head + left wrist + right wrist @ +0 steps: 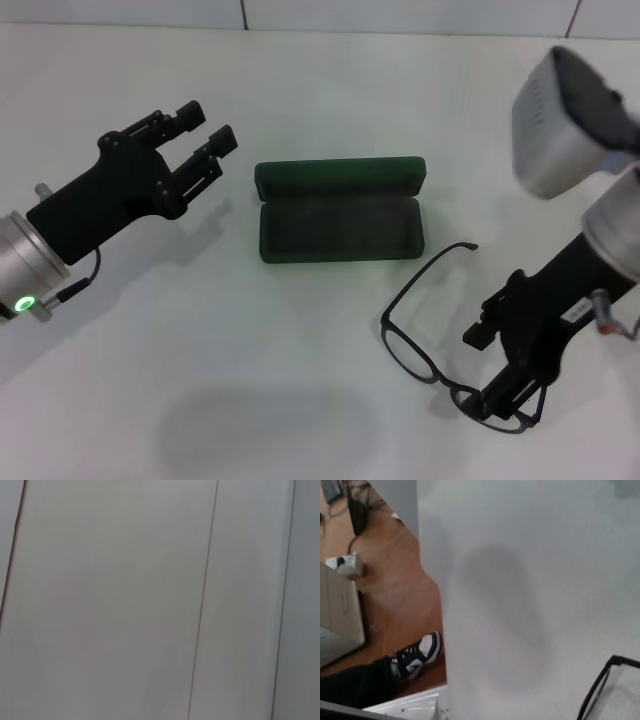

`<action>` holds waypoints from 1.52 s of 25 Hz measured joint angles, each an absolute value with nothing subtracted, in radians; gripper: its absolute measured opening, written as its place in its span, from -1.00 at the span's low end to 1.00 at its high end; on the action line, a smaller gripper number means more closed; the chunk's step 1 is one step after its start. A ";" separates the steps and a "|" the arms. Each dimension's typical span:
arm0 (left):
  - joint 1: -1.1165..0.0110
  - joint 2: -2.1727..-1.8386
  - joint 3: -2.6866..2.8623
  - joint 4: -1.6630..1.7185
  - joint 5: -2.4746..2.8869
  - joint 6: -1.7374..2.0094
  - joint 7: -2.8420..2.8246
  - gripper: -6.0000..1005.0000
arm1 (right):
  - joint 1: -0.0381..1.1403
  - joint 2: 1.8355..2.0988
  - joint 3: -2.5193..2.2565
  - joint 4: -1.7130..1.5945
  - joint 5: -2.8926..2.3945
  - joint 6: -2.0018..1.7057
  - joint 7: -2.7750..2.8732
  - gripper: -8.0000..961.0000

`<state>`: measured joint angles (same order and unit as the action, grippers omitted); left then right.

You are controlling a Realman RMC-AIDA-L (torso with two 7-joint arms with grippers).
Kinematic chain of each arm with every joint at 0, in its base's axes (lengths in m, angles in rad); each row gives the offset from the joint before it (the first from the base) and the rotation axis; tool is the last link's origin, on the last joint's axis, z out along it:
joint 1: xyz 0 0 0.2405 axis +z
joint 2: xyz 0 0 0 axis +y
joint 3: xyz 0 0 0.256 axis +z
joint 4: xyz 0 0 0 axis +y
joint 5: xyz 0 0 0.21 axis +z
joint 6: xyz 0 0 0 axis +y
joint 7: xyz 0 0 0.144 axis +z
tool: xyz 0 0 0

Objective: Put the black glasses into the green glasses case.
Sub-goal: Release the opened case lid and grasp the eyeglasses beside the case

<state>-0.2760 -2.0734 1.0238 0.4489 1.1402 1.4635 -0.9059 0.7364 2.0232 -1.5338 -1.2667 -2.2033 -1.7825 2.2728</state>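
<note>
The green glasses case [340, 228] lies open in the middle of the table, lid tilted back, dark lining showing and nothing in it. The black glasses [412, 352] lie in front of it to the right, one temple arm reaching toward the case. My right gripper [497, 398] is above the glasses' right lens rim and hides that end. A piece of the black frame shows in the right wrist view [598, 692]. My left gripper [207, 128] is open and empty, held above the table to the left of the case.
The white table [300, 380] spreads around the case. Its edge shows in the right wrist view [443, 630], with the floor and a person's shoe [417, 655] beyond it. The left wrist view shows only pale wall panels [150, 600].
</note>
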 joint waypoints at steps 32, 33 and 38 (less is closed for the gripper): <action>-0.311 -2.079 1.026 0.413 1.178 1.464 -0.878 0.04 | 0.707 2.028 -1.886 -1.242 -2.221 -1.428 2.322 -0.09; -0.314 -2.079 1.026 0.411 1.178 1.463 -0.878 0.04 | 0.709 2.028 -1.884 -1.242 -2.222 -1.430 2.322 -0.12; -0.320 -2.076 1.025 0.410 1.178 1.461 -0.879 0.05 | 0.718 2.025 -1.873 -1.243 -2.226 -1.440 2.322 -0.30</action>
